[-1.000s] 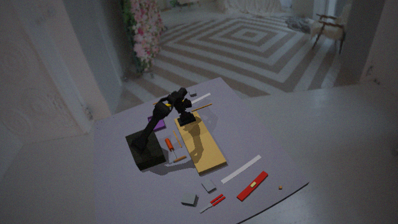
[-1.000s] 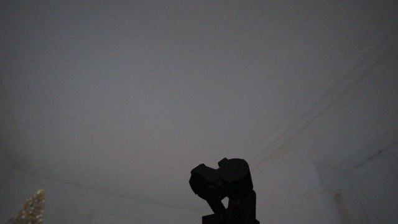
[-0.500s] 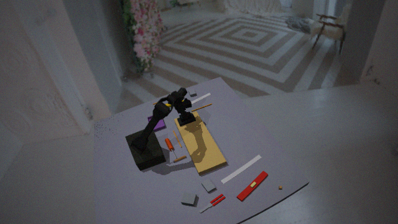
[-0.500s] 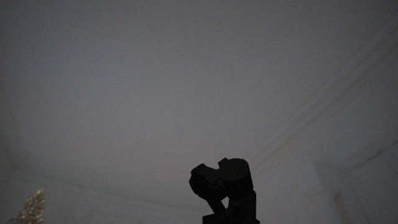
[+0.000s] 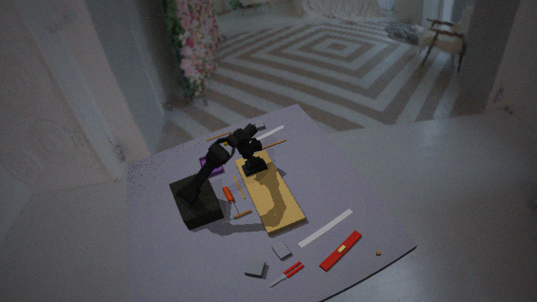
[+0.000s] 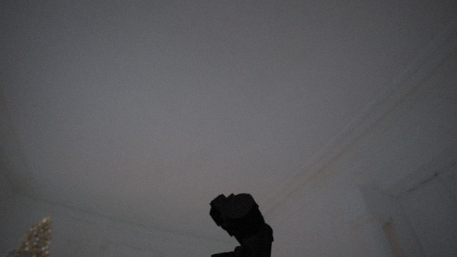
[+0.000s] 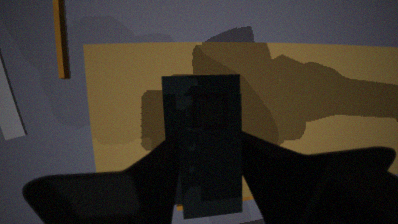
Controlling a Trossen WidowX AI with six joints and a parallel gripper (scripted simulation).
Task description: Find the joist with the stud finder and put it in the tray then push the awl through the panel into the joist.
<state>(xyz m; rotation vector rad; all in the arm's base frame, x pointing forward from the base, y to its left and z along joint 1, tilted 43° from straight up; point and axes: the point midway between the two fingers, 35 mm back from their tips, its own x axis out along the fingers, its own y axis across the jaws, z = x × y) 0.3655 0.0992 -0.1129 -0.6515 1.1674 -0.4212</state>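
Note:
My gripper (image 5: pixel 253 161) (image 7: pixel 204 133) is shut on the stud finder (image 5: pixel 255 169) (image 7: pixel 202 100), a dark block. It is over the far end of the tan floor panel (image 5: pixel 261 202) (image 7: pixel 125 65); whether it touches the panel I cannot tell. The purple tray (image 5: pixel 217 171) is partly hidden behind the arm. A tool with a wooden handle and thin shaft, seemingly the awl (image 5: pixel 243 214), lies between the arm's base and the panel. A tool with an orange-red handle (image 5: pixel 227 194) lies beside it. No hole shows in the visible panel. The joist is hidden. The exterior view shows only part of the arm.
A thin wooden stick (image 5: pixel 239 187) lies along the panel's left side. Another stick (image 5: pixel 274 144) (image 7: pixel 61 40) and a white strip (image 5: pixel 272 132) (image 7: pixel 10 107) are past its far end. A white strip (image 5: pixel 325 228), red level (image 5: pixel 350 241), red-handled tool (image 5: pixel 294 269) and grey blocks (image 5: pixel 282 250) are nearer the camera.

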